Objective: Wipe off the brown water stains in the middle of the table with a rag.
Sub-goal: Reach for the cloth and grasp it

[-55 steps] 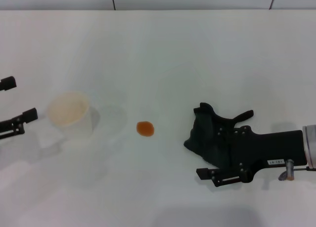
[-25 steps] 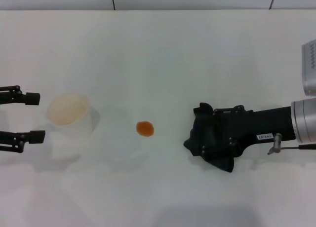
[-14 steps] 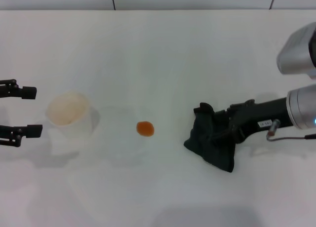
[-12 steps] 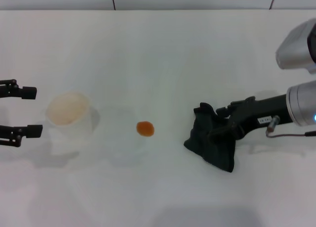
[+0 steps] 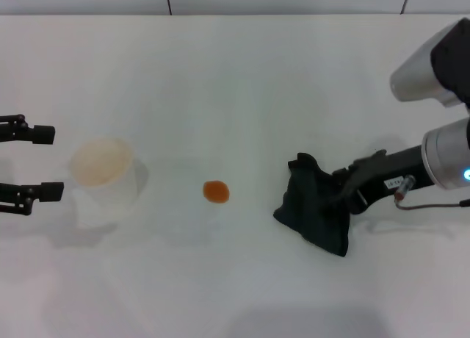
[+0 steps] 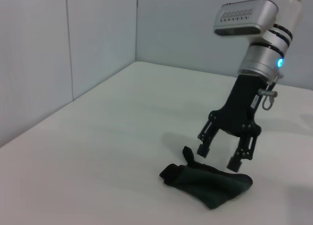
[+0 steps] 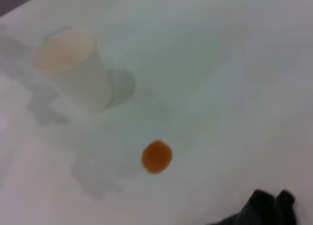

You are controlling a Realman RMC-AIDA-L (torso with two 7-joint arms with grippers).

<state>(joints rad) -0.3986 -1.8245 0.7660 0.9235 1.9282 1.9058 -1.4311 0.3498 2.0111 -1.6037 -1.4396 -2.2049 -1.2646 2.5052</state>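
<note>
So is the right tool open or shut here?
Open: the right tool hangs just above the crumpled black cloth rag, fingers apart.

We see 1 white cup (image 5: 103,175) standing upright, its inside tinted pale brown, with a faint shadow beside it. Behind the far edge we see a grey panelled wall (image 6: 68,54).

A bare lab-like test bench: plain white table (image 5: 242,73) against pale panelled walls (image 6: 68,44).

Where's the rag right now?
In the head view the rag lies on the table, right of the brown stain, under the open right pincer.
</note>
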